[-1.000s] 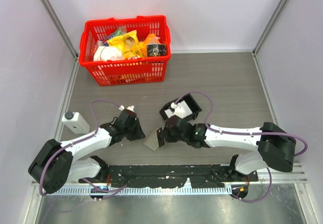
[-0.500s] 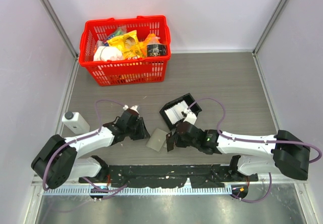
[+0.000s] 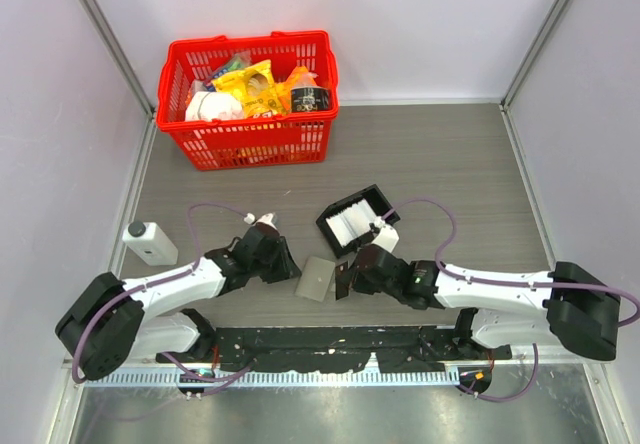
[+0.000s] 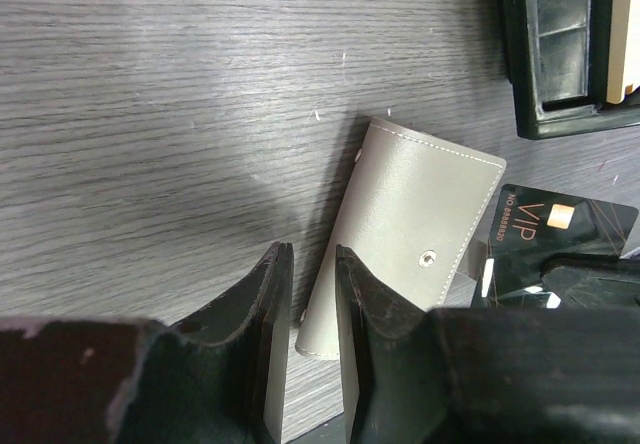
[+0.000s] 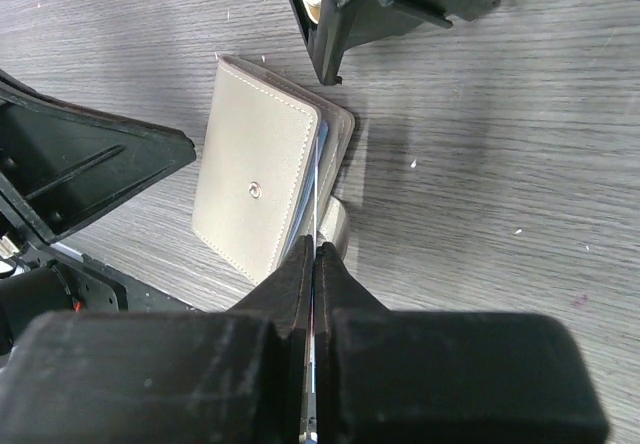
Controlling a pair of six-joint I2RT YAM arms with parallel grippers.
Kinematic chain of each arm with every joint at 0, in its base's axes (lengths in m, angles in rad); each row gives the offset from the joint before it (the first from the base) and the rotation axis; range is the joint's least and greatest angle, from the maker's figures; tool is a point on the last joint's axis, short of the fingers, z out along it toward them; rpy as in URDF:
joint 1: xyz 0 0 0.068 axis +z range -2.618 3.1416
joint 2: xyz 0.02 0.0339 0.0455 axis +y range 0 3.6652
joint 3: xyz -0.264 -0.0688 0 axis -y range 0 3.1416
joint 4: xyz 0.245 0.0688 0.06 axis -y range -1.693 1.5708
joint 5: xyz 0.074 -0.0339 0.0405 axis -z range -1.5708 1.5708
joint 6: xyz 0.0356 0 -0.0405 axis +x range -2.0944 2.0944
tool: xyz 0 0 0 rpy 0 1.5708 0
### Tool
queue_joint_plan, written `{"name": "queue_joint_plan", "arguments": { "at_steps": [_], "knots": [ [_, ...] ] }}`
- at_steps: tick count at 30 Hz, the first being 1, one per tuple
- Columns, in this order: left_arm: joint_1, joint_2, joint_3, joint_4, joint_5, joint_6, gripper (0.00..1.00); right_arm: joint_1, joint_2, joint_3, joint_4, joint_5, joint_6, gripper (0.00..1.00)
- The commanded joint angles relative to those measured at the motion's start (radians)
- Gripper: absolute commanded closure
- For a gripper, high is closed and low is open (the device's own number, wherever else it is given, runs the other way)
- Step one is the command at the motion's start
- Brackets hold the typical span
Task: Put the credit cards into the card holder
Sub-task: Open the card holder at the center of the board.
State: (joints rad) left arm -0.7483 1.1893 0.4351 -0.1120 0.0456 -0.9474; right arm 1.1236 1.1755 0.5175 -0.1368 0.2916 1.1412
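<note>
- The right fingers [image 5: 345, 294] pinch a black card [image 4: 560, 232] edge-on at the card holder's [image 5: 262, 192] long open side (pockets showing).
- The left fingers [image 4: 262, 304], narrowly parted and empty, sit beside its opposite corner.

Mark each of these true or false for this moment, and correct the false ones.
1. The card holder lies closed on the table, snap side up. True.
2. The right gripper is empty. False: it is shut on a black card, held edge-on toward the card holder.
3. The red basket at the far left of the table holds groceries. True.
4. The black tray is empty. False: pale cards lie in it.
5. The left gripper is on the card holder's left and the right gripper on its right. True.
</note>
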Motion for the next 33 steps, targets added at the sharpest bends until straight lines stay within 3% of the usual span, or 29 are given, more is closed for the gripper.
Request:
{"name": "queue_joint_plan", "arguments": {
  "at_steps": [1, 14, 26, 33],
  "knots": [
    [-0.017, -0.028, 0.004, 0.003, -0.036, -0.027, 0.72, 0.001, -0.024, -0.023, 0.058, 0.038, 0.029, 0.99],
    [-0.055, 0.004, 0.011, 0.049, 0.002, -0.014, 0.67, -0.019, 0.069, 0.022, 0.131, -0.023, -0.021, 0.99],
    [-0.062, -0.003, 0.04, 0.026, 0.004, 0.013, 0.49, -0.019, 0.101, 0.058, 0.236, -0.1, -0.09, 0.99],
    [-0.062, -0.128, 0.057, -0.055, -0.088, 0.018, 0.35, -0.019, 0.111, 0.078, 0.239, -0.109, -0.115, 0.99]
  ]
}}
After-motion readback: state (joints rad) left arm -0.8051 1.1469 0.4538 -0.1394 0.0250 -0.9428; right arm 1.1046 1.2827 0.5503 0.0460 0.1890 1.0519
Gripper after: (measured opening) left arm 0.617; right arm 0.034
